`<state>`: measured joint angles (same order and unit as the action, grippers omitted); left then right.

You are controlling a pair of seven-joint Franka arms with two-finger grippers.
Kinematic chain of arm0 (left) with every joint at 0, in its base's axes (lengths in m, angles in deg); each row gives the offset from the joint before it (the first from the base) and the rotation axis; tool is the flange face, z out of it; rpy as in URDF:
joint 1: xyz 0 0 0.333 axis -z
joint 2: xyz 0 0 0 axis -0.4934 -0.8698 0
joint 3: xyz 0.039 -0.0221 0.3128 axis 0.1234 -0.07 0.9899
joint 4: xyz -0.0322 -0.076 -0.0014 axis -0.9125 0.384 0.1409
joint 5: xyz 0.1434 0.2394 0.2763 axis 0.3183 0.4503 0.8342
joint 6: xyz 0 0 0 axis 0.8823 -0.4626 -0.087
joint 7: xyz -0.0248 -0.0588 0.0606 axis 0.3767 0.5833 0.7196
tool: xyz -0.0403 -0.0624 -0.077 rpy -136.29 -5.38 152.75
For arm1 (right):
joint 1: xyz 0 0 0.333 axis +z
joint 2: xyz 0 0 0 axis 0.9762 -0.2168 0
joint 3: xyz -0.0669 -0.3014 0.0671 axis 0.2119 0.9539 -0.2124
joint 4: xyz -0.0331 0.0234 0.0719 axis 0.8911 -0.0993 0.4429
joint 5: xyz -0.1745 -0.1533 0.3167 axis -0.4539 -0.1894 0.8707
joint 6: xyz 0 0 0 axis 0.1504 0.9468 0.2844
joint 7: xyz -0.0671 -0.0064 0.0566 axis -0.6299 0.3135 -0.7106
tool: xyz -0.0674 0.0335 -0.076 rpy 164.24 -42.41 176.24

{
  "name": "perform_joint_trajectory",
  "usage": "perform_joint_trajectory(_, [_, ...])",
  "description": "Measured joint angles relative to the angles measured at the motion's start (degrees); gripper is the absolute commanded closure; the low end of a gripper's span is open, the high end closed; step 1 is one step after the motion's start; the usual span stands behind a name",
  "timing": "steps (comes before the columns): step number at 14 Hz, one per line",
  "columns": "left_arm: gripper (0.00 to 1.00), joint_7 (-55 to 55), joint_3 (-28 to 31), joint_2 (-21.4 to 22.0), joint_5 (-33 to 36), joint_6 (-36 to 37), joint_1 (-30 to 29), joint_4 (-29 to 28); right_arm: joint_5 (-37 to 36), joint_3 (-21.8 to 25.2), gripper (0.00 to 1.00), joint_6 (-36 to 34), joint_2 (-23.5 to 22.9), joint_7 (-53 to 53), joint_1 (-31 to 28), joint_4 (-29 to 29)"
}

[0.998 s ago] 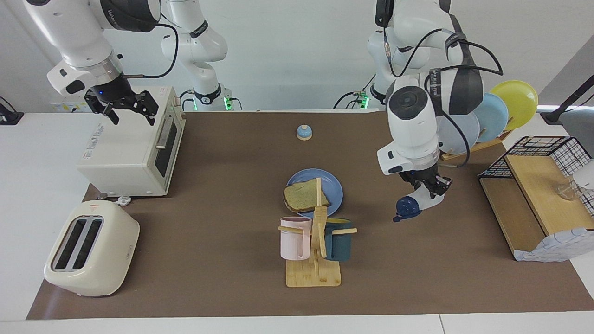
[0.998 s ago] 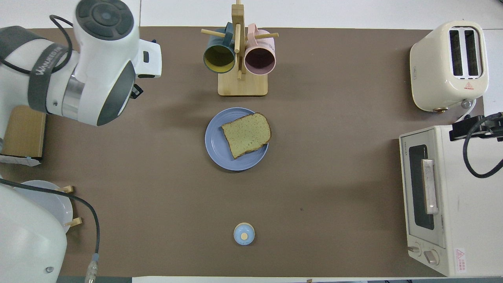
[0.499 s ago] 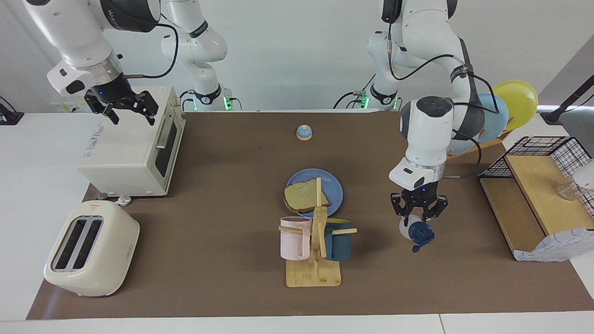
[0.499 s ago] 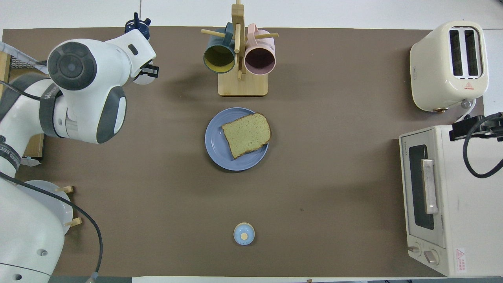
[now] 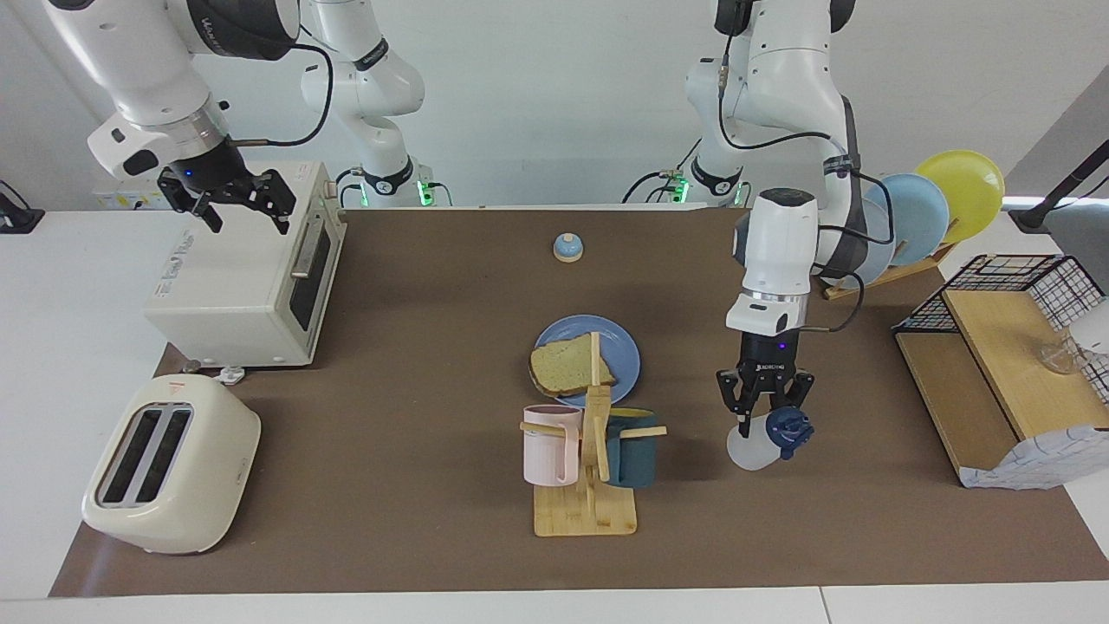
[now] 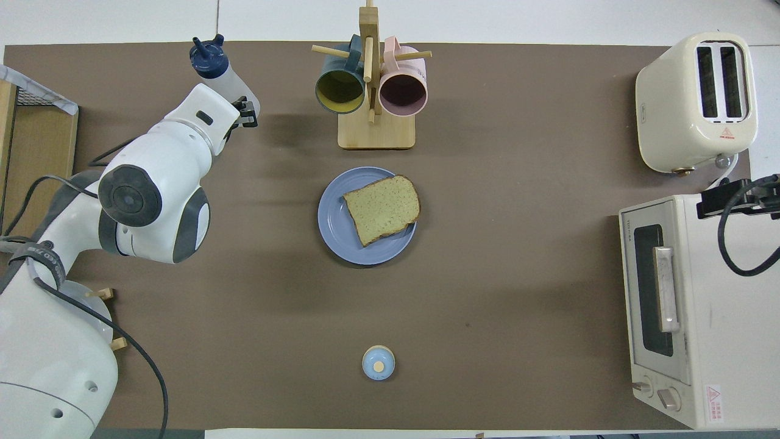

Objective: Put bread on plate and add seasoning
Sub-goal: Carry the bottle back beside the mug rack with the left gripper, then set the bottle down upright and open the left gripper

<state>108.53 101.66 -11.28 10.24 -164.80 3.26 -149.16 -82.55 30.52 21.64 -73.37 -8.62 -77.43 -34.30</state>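
The bread [image 5: 567, 364] lies flat on the blue plate [image 5: 625, 351] at the middle of the mat; both also show in the overhead view, the bread [image 6: 382, 208] on the plate [image 6: 334, 227]. My left gripper [image 5: 767, 416] points down, low over the mat toward the left arm's end of the table, beside the mug rack. It is shut on the seasoning bottle [image 5: 752, 449], which is tilted with its navy cap up. The bottle [image 6: 222, 72] also shows in the overhead view. It does not touch the mat. My right gripper [image 5: 232, 198] waits open over the toaster oven.
A wooden mug rack [image 5: 589, 503] with a pink and a teal mug stands just farther from the robots than the plate. A bell [image 5: 567, 248] sits nearer to the robots. A toaster oven [image 5: 243, 286], a toaster [image 5: 169, 464], a plate rack [image 5: 940, 208] and a wire shelf [image 5: 996, 364] stand at the table's ends.
My left arm has swung the bottle toward the mug rack's side, turned it from cap-down toward cap-up and lowered it toward the mat. The right arm has not moved.
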Motion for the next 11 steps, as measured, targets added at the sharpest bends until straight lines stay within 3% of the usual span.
perform_joint_trajectory(6, [1.00, 0.68, 0.08, -7.86, 0.00, -16.16, -0.08, -1.68, 0.00, 0.00, 0.00, 0.00, 0.00, 0.00, 0.00, 0.00])
perform_joint_trajectory(11, [1.00, 0.98, 0.46, -12.02, -0.11, -23.22, -0.24, -1.76, 0.00, 0.00, 0.00, 0.00, 0.00, 0.00, 0.00, 0.00])
